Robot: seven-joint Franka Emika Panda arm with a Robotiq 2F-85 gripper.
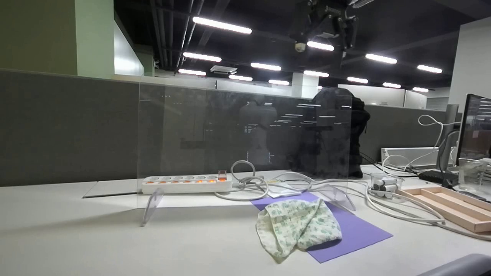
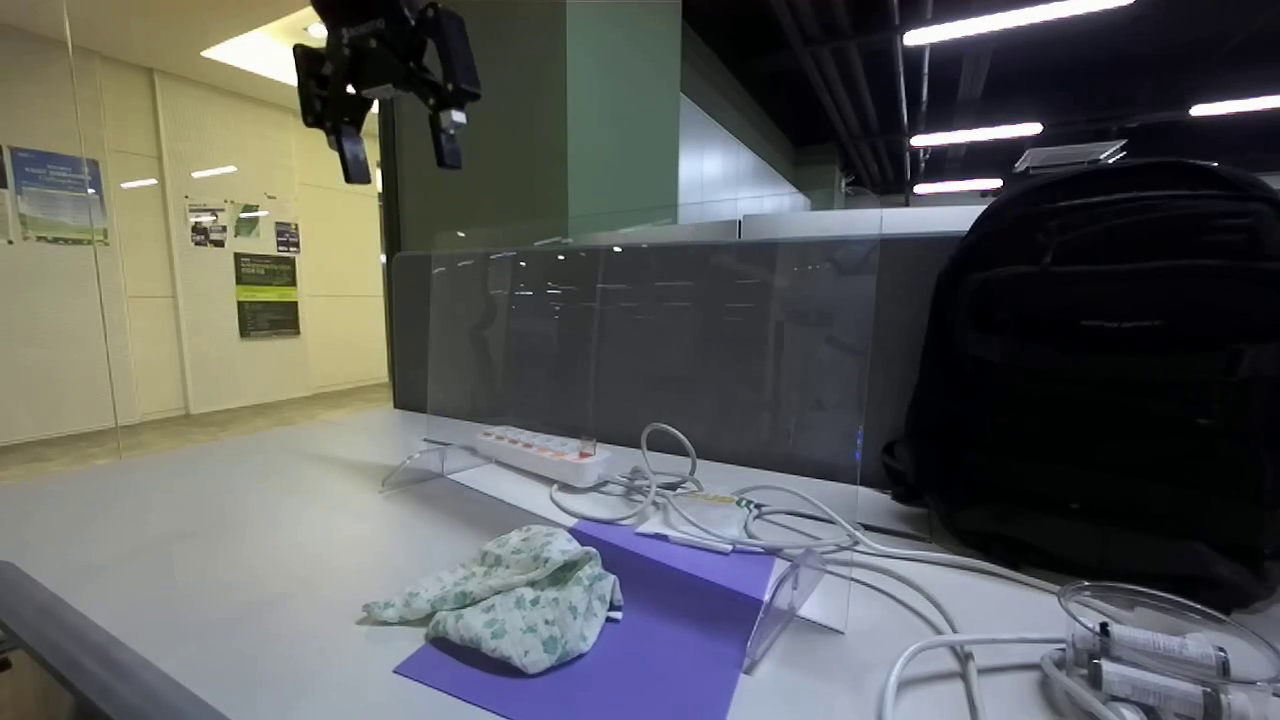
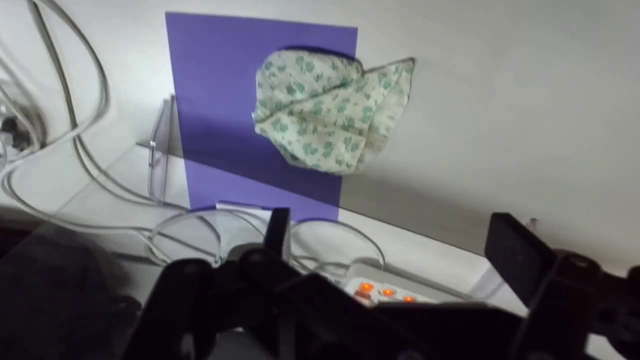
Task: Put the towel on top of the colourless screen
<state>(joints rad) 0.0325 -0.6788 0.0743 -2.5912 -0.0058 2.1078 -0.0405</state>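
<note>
The gripper [image 2: 400,150] hangs high over the white table [image 1: 76,241], open, its two black fingers spread well apart. Far below it, clear of the fingers, the green-patterned towel [image 3: 330,110] lies rumpled, partly on a purple sheet [image 3: 215,65] and partly on the bare tabletop; in the wrist view it sits beyond the fingertips, toward the top. The colourless screen [image 1: 230,134] also stands lower than the gripper in both exterior views, upright on clear feet [image 1: 152,205], with the towel down on the table near it.

In the wrist view, the gap between the fingers shows part of a white power strip [image 3: 385,285] with orange lights glowing. Looped pale cables [image 2: 1000,638] lie below the gripper's level, some beside the strip. In an exterior view, a black backpack [image 2: 1090,400] stands lower than the gripper and to its right, and farther down on that side is a clear round container [image 2: 1150,605] of labelled cylinders. Also below and right of the gripper in an exterior view are a divided wooden tray [image 1: 479,226] and a monitor [image 1: 475,130]. A grey partition [image 1: 69,126] runs behind the screen, beneath the gripper's height.
</note>
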